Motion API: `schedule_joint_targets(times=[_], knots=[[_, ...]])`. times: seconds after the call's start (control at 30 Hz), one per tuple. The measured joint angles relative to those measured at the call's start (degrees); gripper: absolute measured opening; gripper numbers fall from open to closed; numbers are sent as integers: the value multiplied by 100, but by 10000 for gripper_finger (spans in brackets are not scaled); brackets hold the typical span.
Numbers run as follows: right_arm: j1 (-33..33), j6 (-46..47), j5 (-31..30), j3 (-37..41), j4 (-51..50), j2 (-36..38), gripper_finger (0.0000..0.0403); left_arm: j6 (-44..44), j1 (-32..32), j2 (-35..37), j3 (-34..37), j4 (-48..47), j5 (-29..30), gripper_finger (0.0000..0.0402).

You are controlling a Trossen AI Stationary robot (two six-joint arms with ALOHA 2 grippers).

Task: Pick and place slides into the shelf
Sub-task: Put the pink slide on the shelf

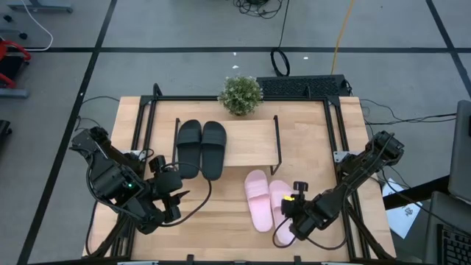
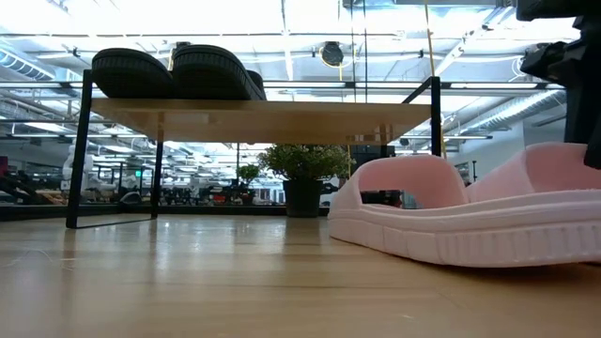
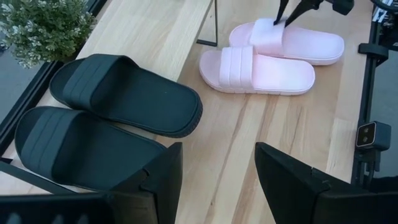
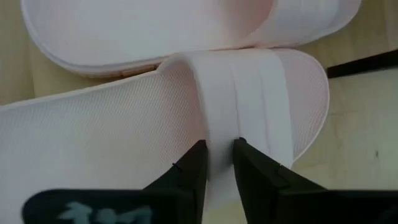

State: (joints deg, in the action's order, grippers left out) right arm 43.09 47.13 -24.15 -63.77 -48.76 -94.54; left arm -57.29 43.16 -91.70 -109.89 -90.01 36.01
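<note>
The right gripper (image 4: 217, 163) is closing its jaws on the strap of the outer pink slide (image 4: 249, 93), one finger over the strap's edge and one under it, as the right wrist view shows. That slide sits flat on the tabletop (image 1: 213, 213) at about five o'clock in the high view, with the right gripper (image 1: 292, 208) over it. Its partner, the other pink slide (image 1: 257, 199), lies touching it on the side toward the centre, also on the tabletop, just in front of the shelf.

The left gripper (image 3: 214, 180) waits at about eight o'clock, jaws partly open and holding nothing, facing the black pair from the front left of the shelf.

The shelf (image 1: 250, 143) stands toward twelve o'clock, just in front of a small potted plant (image 1: 240, 94). The two black slides (image 1: 201, 146) lie side by side on its left half; in the low view they rest on the top board (image 2: 263, 113), well clear of the tabletop. The right half of the board is bare.

By this reckoning the task is half done: the black pair is placed and both pink slides remain. The grip on the first pink slide is still closing, and lifting it and carrying it to the free half of the shelf is the next step, with the second pink slide to follow.
</note>
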Motion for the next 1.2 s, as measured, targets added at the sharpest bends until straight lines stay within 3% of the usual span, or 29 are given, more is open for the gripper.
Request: schedule_joint_targets(times=[0.23, 0.57, 1.03, 1.2], knots=[[-15, 31, 243, -2, 9, 0, 10, -23, 0, 0, 0, 5, -4, 198], [202, 147, 730, -211, -51, 2, 3, 0, 0, 0, 0, 4, -44, 198], [311, 30, 609, -2460, -1497, -2, 1, 10, 0, 0, 0, 4, -37, 198], [242, 13, -65, -3219, -2090, 0, 1, 9, 0, 0, 0, 4, -31, 198]])
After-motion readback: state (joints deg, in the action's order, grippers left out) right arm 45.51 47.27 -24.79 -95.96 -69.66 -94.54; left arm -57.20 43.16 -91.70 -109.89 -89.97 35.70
